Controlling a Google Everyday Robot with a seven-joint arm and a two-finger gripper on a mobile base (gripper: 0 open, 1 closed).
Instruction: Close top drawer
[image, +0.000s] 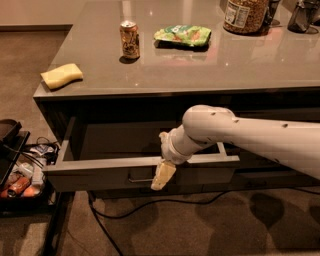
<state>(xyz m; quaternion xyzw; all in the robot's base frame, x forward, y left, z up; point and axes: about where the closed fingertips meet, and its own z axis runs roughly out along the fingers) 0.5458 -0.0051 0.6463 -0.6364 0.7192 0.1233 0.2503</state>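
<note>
The top drawer stands pulled out from under the grey counter, its plain grey box interior showing. A small silver bar pull sits at the centre of its flat front. My gripper hangs down over the drawer's front, just right of the pull, its pale fingers pointing to the floor. The white arm reaches in from the right across the drawer's front edge. Whether the fingers touch the front, I cannot make out.
On the counter lie a yellow sponge, a drink can, a green snack bag and a large jar. A low rack with bottles stands at the left. A black cable runs over the carpet below the drawer.
</note>
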